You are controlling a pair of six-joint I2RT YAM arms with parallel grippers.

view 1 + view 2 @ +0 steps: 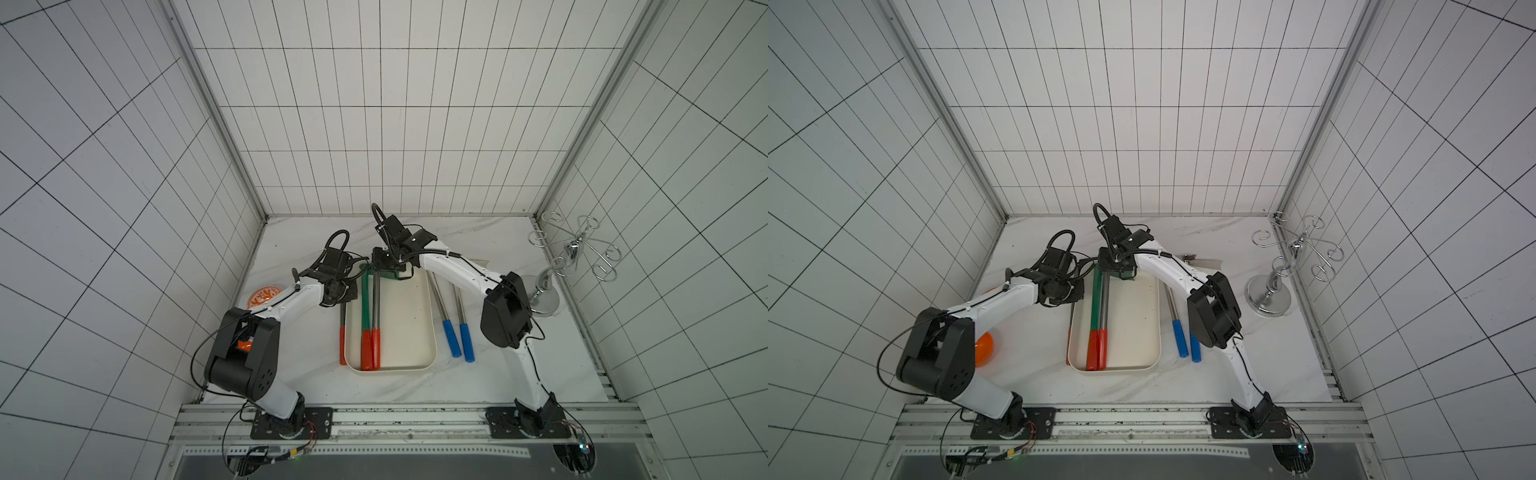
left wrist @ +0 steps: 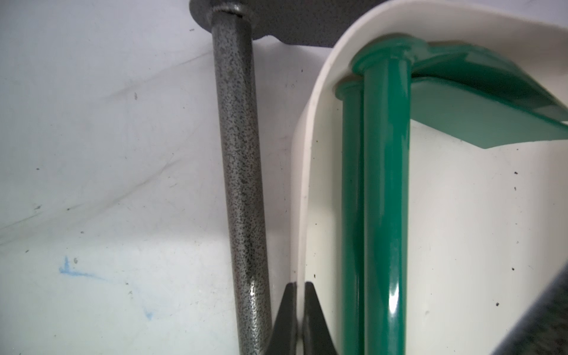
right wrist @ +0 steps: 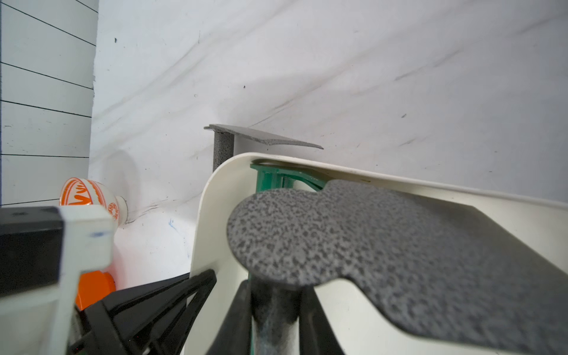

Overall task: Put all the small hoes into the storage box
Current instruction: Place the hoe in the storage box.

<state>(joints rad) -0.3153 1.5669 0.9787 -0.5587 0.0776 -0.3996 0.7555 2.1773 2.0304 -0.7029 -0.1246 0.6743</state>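
**A:** Closest up, in the right wrist view, is the speckled grey blade of the small hoe (image 3: 384, 246), with the right gripper (image 3: 275, 307) clamped on its shaft just under the blade.

**B:** And where is it against the storage box (image 1: 403, 324)?

**A:** Within its walls. In both top views its red grip lies on the box floor at the end nearest the arm bases, side by side with the grip of a green hoe (image 1: 365, 303) that lies along the box's wall on the left arm's side. The blade is at the box's far end, held above the floor.

**B:** The left gripper (image 2: 299, 307)?

**A:** Fingers together, pinching what looks like that same box wall, toward its far end.

**B:** So how far along?

**A:** Nearly done for this hoe, I'd judge: it is inside, and only lowering the blade, letting go and drawing clear is left. If the others count too, a second grey hoe (image 1: 343, 345) lies just outside the box by that pinched wall, and two blue-handled tools (image 1: 451, 338) lie just outside the opposite wall, none of them held.
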